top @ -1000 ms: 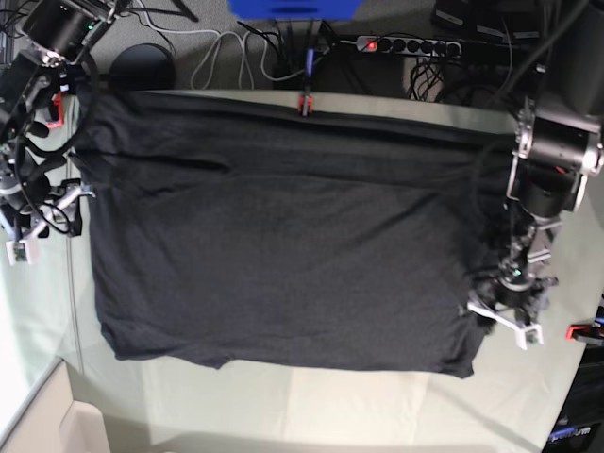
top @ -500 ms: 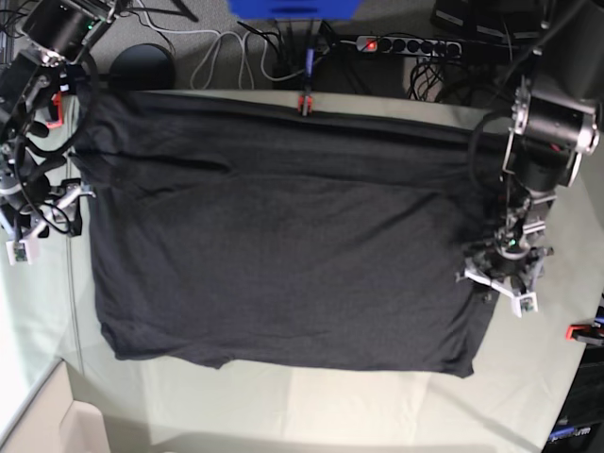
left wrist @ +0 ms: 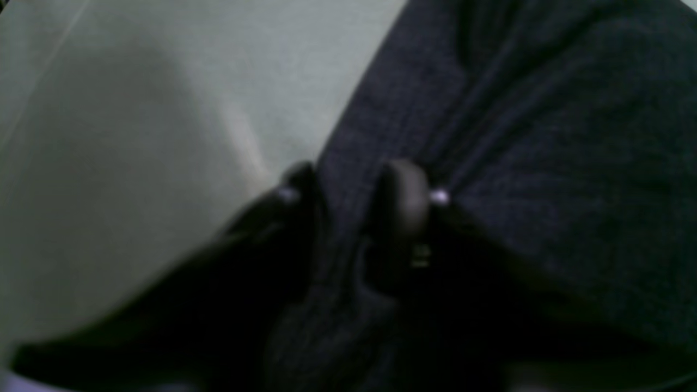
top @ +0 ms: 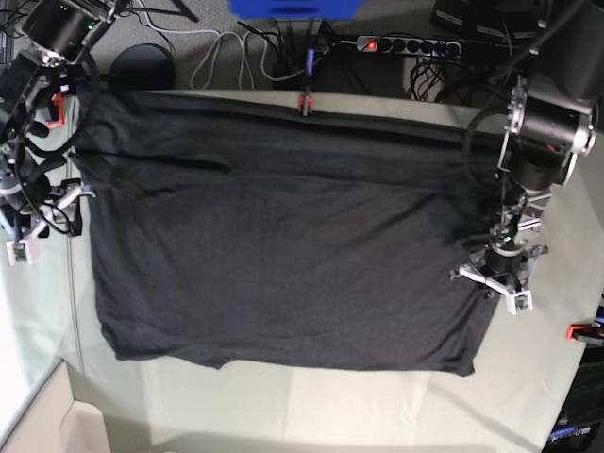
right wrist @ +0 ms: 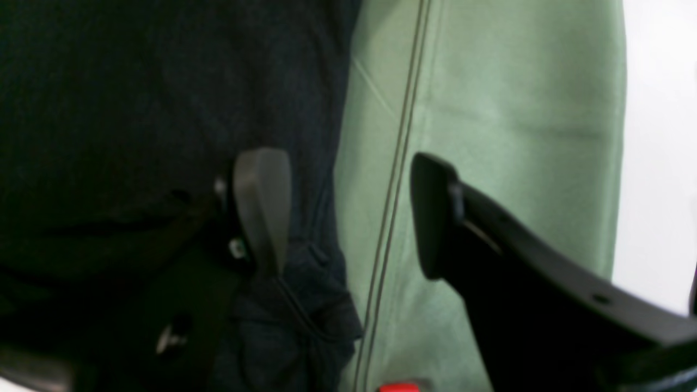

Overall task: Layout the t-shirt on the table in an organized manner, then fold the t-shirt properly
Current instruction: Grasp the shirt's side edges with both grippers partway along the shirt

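Note:
The dark t-shirt (top: 283, 245) lies spread flat over most of the table (top: 330, 406), back side up with no graphic showing. My left gripper (top: 493, 288) is at the shirt's right edge. In the left wrist view, the left gripper (left wrist: 348, 190) is closing on a ridge of the t-shirt (left wrist: 544, 136) beside the bare table (left wrist: 136, 109). My right gripper (top: 47, 222) hovers at the shirt's left edge. In the right wrist view, the right gripper (right wrist: 348, 212) is open, with one finger over the t-shirt (right wrist: 136, 81) and the other over the table (right wrist: 490, 81).
A red clamp (top: 305, 102) holds the table cloth at the far edge, and another (top: 580, 330) sits at the right edge. Cables and a power strip (top: 406, 44) lie behind the table. A pale box corner (top: 38, 415) is at the lower left.
My left gripper has shifted up and inward along the shirt's right edge and is closing on the fabric. The right arm has stayed where it was.

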Motion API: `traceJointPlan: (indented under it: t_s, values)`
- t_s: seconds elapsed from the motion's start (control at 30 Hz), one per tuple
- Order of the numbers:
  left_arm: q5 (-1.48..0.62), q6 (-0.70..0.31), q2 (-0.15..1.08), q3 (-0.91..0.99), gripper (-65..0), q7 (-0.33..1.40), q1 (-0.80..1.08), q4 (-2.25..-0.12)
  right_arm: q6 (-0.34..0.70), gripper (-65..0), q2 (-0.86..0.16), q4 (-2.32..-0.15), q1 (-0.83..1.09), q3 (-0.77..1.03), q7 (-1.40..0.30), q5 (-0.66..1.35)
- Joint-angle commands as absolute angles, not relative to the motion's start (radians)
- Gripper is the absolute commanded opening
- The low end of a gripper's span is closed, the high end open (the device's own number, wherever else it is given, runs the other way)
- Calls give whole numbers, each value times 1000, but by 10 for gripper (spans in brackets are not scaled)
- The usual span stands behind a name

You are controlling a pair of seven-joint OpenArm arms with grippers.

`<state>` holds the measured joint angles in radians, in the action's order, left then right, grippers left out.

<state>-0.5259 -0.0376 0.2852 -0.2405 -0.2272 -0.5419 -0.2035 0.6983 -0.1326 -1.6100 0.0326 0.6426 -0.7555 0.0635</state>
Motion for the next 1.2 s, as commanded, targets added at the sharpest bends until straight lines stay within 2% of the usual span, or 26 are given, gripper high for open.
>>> traceJointPlan:
  t_s: [0.0,0.07,0.3,0.6,0.73,1.0,1.17]
  values:
    - [-530,-27,300,-237,-570,-202,-555,-205,698,-298,-148,-1627,18,645,-733,77]
    - [-532,-27,300,-236,-647,-202,-555,-205,698,-298,-148,-1627,18,645,-733,77]
    - [-535,-27,298,-234,-649,-202,-555,-228,698,-298,-148,-1627,-5,645,-731,77]
    - [-535,-16,302,-232,-649,-199,-466,-526,698,-297,-145,-1596,-104,645,-733,77]
    - [-535,-16,308,-232,-649,-199,-455,-526,698,-296,-151,-1455,-180,645,-725,76]
    - [-535,-16,337,-232,-649,-199,-429,-535,698,-297,-226,-1102,-371,644,-717,76]
    - [-535,-16,338,-232,-649,-199,-427,-533,698,-298,-263,-869,-463,644,-601,76]
